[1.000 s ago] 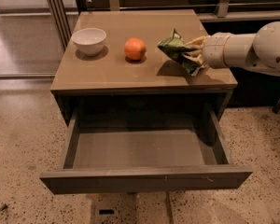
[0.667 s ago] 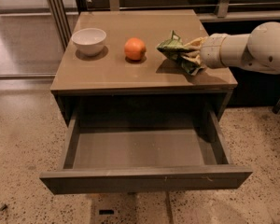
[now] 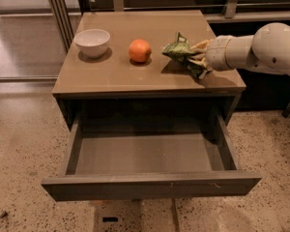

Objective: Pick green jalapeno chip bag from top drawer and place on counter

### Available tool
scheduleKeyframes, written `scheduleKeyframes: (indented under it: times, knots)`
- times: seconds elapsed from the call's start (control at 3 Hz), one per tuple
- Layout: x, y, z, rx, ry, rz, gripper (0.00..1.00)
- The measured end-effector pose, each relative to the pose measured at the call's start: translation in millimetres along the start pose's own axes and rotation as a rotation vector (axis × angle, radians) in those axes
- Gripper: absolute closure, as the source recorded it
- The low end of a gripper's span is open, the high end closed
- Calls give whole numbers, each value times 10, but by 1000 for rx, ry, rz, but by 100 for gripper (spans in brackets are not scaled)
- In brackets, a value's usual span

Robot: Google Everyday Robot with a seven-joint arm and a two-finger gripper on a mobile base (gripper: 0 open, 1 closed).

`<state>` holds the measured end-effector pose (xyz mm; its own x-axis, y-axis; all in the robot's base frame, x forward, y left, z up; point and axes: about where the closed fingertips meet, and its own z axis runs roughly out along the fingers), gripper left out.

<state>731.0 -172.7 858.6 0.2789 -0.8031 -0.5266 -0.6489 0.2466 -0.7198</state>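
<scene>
The green jalapeno chip bag [image 3: 178, 50] is crinkled and sits at the right side of the counter [image 3: 135, 76], right of the orange fruit. My gripper [image 3: 197, 57] reaches in from the right and is starting to open around the bag's right end, low over the counter's right edge. The white arm [image 3: 261, 50] extends off to the right. The top drawer [image 3: 150, 185] is pulled fully open below, and its grey inside shows nothing in it.
A white bowl [image 3: 92, 42] stands at the counter's left and an orange fruit [image 3: 139, 50] at its middle. The open drawer front juts out over the speckled floor. Metal rails and a dark shelf run behind the cabinet.
The gripper and bag have shifted slightly left over the counter; the bag is still between the fingers. Nothing else has moved.
</scene>
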Motion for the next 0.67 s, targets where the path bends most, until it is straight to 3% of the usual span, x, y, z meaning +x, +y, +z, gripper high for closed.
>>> scheduleKeyframes:
  times: [0.67]
  knots:
    - [0, 0, 0, 0, 0, 0, 37]
